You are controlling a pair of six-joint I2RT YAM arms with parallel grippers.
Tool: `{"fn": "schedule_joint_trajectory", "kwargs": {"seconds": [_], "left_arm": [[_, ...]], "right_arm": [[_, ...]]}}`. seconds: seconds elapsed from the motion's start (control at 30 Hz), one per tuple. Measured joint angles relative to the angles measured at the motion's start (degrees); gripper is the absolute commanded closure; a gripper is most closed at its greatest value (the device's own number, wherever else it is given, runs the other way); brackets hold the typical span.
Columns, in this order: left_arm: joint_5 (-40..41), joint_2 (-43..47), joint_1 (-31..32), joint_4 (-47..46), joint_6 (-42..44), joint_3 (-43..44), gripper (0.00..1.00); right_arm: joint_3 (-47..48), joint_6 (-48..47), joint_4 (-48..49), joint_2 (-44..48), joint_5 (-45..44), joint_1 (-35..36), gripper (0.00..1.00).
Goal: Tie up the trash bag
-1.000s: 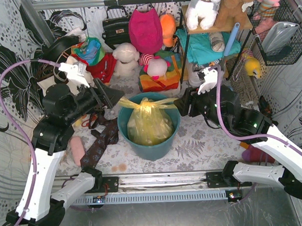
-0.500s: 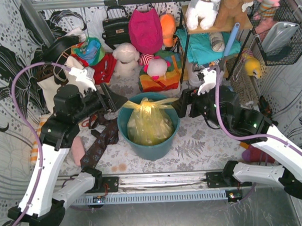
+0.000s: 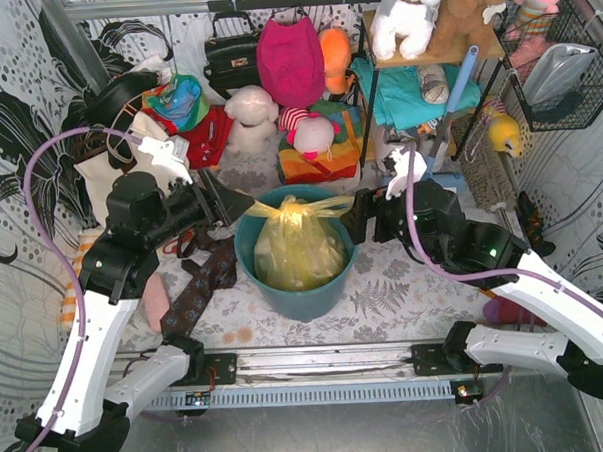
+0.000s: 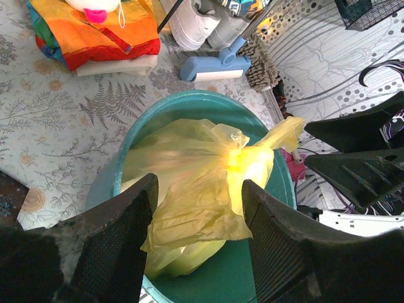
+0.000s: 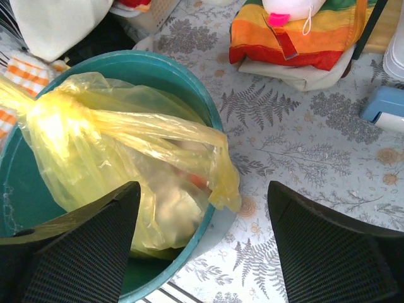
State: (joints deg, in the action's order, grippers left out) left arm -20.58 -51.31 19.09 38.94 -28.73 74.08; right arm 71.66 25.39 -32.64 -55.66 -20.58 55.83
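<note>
The yellow-green trash bag [image 3: 297, 244] sits in a round teal bin [image 3: 303, 304], its top gathered into a knot [image 3: 293, 212] with a tail sticking out to either side. My left gripper [image 3: 237, 205] hovers at the bin's left rim. In the left wrist view its jaws [image 4: 199, 246] stand open around the bag's left flap [image 4: 196, 208] without pinching it. My right gripper [image 3: 352, 216] is at the right rim, open [image 5: 202, 252], and the right tail [image 5: 221, 180] droops over the teal rim [image 5: 189, 88] just ahead of the fingers.
Soft toys, a black handbag [image 3: 232, 57] and a pink bag [image 3: 290, 58] crowd the back. A rainbow cloth [image 5: 297, 31] and a blue brush [image 4: 211, 66] lie beyond the bin. Dark cloth [image 3: 199, 283] lies left of it. A shelf and a wire basket [image 3: 560, 70] stand at right.
My left gripper has come down a little at the bin's left rim, over the bag's flap. My right gripper has slid left toward the bin, and its jaws have spread wider.
</note>
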Motion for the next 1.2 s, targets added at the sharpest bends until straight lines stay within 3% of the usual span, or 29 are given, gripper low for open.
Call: {"fn": "schedule_joint_trajectory", "kwargs": {"seconds": [0.2,0.37,0.5,0.67,0.77,0.97,1.2], "left_arm": [[-0.3,-0.1,0.0,-0.9,-0.5,-1.4,0.41],[-0.6,0.0,0.0,-1.8,-1.0,-1.6,0.48],[-0.8,0.2,0.0,-2.1,-1.1,-1.6,0.49],[-0.9,0.3,0.0,-2.1,-1.2,-1.6,0.51],[-0.9,0.3,0.0,-2.1,-1.2,-1.6,0.51],[-0.9,0.3,0.0,-2.2,-1.3,-1.6,0.52],[-1.0,0.3,0.0,-2.4,-1.3,-1.6,0.53]], "right_arm": [[0.0,-2.0,1.6,-4.0,-0.7,-0.7,0.24],[-0.3,-2.9,3.7,-5.0,-0.7,-2.0,0.39],[-2.9,-3.0,7.1,-3.4,-1.2,-2.2,0.44],[-4.3,-3.0,9.0,-2.1,-3.0,-2.3,0.46],[-4.3,-3.0,9.6,-2.6,-3.9,-2.5,0.39],[-5.2,-3.7,11.5,-4.3,-4.5,-2.5,0.54],[-5.5,-4.0,12.6,-5.9,-4.0,-2.7,0.52]]}}
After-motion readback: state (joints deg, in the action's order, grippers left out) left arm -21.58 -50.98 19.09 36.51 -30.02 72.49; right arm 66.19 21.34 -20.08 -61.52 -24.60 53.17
